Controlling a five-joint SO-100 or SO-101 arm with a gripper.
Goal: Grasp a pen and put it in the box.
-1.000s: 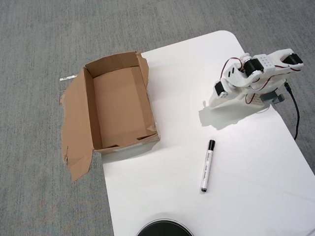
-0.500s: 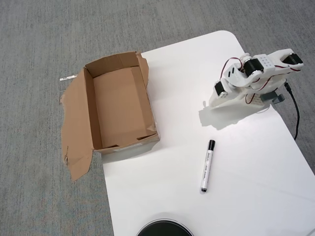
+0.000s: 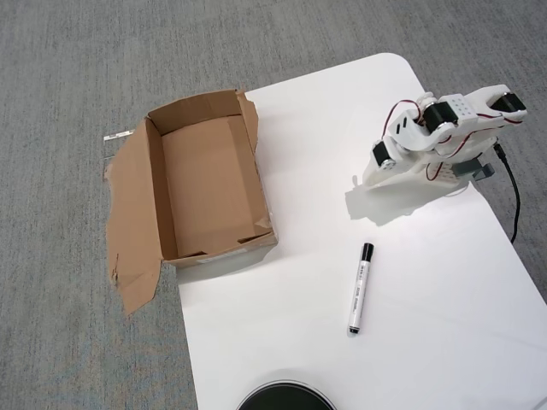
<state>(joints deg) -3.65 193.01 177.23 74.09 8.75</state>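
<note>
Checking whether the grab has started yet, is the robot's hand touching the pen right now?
Apart. The overhead view shows the pen lying alone on the white table, with bare tabletop between it and the folded arm's hand.

An office-like room: grey carpet (image 3: pixel 68 68) underfoot and a plain white table (image 3: pixel 427 342) with rounded corners.

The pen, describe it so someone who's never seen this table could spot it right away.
Start at the white table in the overhead view, with the cardboard box at its left edge. The pen lies alone right of the box, below the folded arm: slim, white-barrelled, black-capped.
</note>
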